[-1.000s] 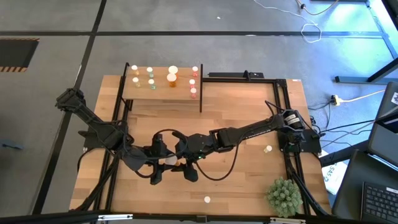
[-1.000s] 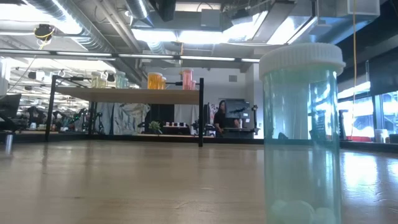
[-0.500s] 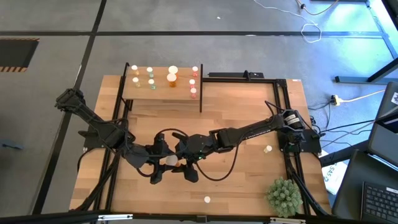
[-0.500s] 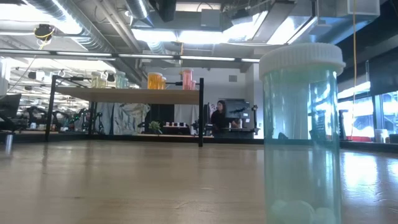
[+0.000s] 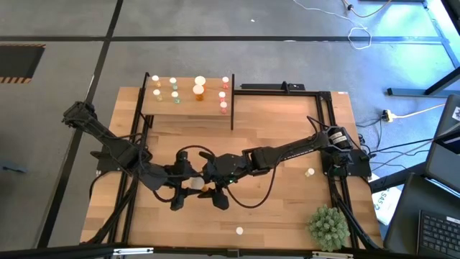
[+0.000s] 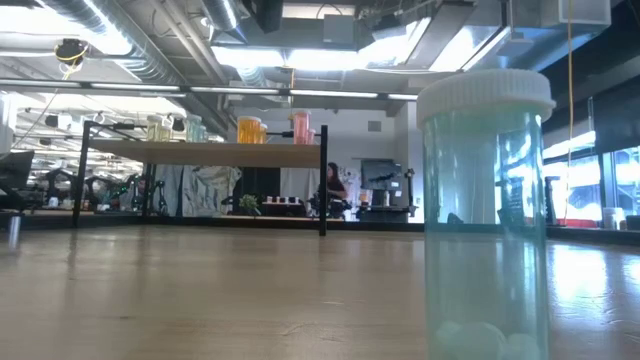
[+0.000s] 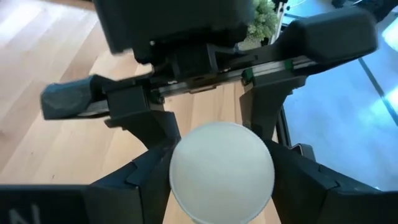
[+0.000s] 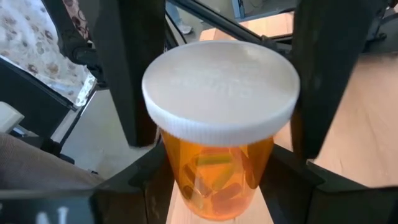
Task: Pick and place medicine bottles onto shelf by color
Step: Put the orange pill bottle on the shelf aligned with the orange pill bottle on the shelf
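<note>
An orange medicine bottle with a white cap hangs over the table's middle, where both arms meet. My right gripper is shut on it. My left gripper faces it from the table's left, open; its fingers stand on either side of the cap, and I cannot tell whether they touch it. The shelf stands at the far edge with several bottles upright on it. Two more bottles stand on the tabletop. My right gripper pinches the orange body below the cap between its two fingers, coming from the table's right and slanting slightly down. The bottle is held roughly upright, across the fingers, its cap up and tilted toward the left gripper. It is lifted clear of the table.
A spiky green plant ball sits at the near right corner. A pale green bottle stands close to the low camera at the near edge. Black frame rails run along the table's sides. Bare wood lies between the shelf and the arms.
</note>
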Controlling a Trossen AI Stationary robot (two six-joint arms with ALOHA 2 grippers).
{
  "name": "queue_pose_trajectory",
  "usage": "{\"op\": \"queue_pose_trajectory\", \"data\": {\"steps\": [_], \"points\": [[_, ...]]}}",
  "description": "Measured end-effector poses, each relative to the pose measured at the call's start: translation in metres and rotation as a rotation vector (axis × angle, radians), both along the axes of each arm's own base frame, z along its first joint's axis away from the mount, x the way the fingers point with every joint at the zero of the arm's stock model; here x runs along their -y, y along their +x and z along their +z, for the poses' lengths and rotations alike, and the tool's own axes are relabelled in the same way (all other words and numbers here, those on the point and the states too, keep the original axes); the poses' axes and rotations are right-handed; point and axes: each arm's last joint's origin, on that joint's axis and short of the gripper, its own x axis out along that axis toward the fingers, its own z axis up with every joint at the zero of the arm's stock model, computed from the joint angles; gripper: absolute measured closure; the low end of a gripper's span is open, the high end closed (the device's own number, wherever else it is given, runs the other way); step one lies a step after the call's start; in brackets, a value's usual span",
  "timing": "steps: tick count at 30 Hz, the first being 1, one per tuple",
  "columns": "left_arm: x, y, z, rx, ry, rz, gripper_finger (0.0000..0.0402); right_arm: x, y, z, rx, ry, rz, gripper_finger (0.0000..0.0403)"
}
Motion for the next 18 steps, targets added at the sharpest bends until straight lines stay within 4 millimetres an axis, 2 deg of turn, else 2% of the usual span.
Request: {"op": "queue_pose_trajectory", "data": {"steps": [18], "points": [[-0.0069, -0.0075, 0.0101, 0.040, 0.009, -0.011, 0.0178, -0.0002, -0.0001, -0.0006, -0.001, -0.005, -0.001, 0.0199]]}}
